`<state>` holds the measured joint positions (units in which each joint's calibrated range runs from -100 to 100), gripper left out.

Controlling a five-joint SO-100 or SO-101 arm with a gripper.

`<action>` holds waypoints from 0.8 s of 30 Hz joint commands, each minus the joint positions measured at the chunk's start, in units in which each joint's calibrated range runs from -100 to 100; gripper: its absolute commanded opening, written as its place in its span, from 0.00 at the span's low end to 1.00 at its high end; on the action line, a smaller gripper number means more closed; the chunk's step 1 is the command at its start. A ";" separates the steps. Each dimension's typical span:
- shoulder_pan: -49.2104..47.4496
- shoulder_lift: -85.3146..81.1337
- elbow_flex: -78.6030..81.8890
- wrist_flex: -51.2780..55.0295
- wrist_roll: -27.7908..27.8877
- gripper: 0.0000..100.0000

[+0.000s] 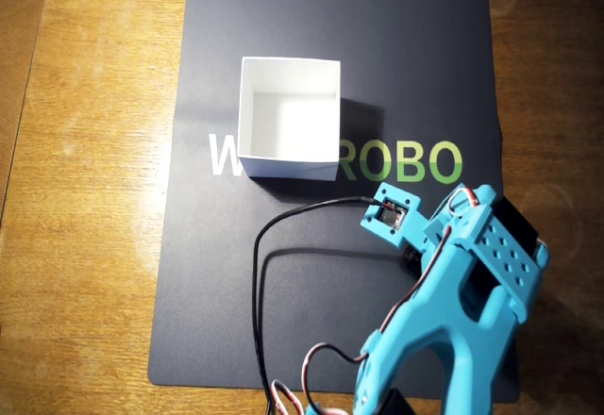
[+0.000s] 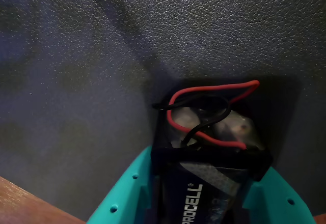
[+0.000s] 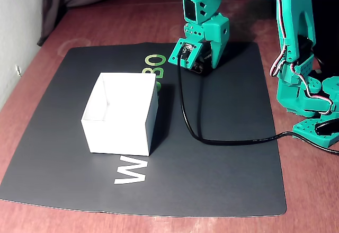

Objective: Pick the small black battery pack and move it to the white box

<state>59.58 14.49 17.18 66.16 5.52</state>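
The small black battery pack (image 2: 196, 196) fills the bottom of the wrist view, held between the two teal fingers (image 2: 125, 186), with my gripper (image 2: 204, 180) shut on it. Its white lettering faces the camera and thin red wires (image 2: 214, 89) loop at its far end, over the dark mat. In the fixed view my gripper (image 3: 204, 63) is low at the mat's far edge, right of and beyond the white box (image 3: 119, 130). From overhead the box (image 1: 283, 165) stands open and empty, up and left of the wrist; the arm hides the pack there.
A black mat (image 1: 217, 292) with "ROBO" lettering lies on a wooden table (image 1: 85, 198). A black camera cable (image 3: 185, 116) trails from the wrist across the mat. The arm's base (image 3: 310, 100) stands at the right in the fixed view.
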 commanded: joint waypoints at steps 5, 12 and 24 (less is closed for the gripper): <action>1.24 0.20 0.82 1.15 -0.17 0.10; 1.24 0.20 0.82 1.15 -0.22 0.10; 0.19 -3.31 0.46 1.24 0.05 0.10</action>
<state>59.83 13.56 17.27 66.42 5.47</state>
